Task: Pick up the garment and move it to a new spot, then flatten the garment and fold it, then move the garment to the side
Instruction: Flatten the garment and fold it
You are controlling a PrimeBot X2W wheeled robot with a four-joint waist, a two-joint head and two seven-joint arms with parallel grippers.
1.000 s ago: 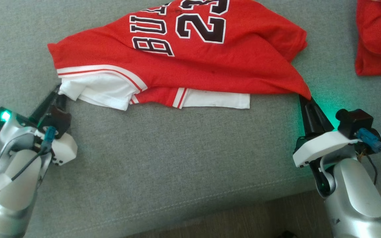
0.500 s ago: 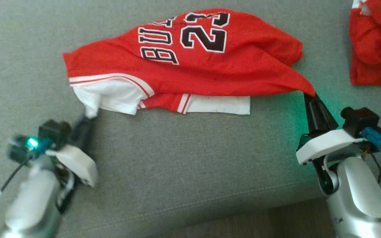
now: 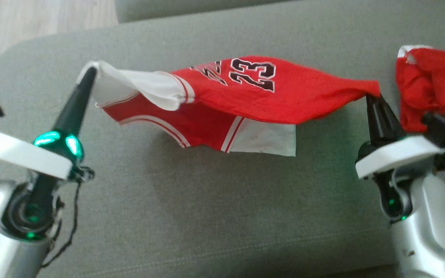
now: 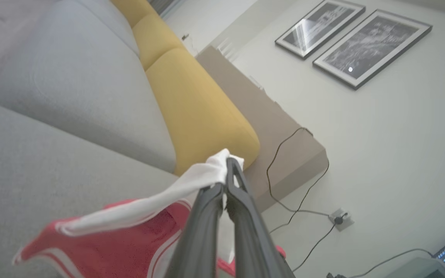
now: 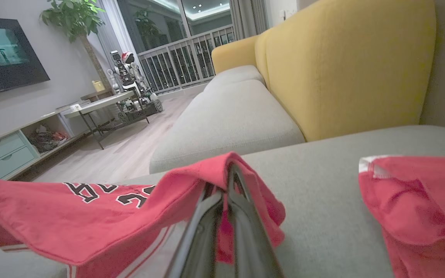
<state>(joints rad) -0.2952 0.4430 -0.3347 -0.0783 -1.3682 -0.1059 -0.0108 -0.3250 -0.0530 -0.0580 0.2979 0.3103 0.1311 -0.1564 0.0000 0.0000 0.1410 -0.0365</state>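
Grey fabric sofa seat (image 3: 207,216): we hold the red-and-white number-23 jersey (image 3: 284,100) stretched over it, left gripper (image 3: 90,73) pinching its white corner, right gripper (image 3: 370,96) clamped on its red edge.

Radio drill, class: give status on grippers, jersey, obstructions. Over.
Both shut: left gripper on jersey, white edge; right gripper on its red corner. It hangs between them over sofa. Other red garment beside right gripper.

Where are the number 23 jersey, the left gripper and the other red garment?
number 23 jersey (image 3: 292,102): head view, red cloth below the number.
left gripper (image 3: 90,74): head view, fingertips pinching white cloth.
other red garment (image 3: 431,85): head view, its crumpled middle.
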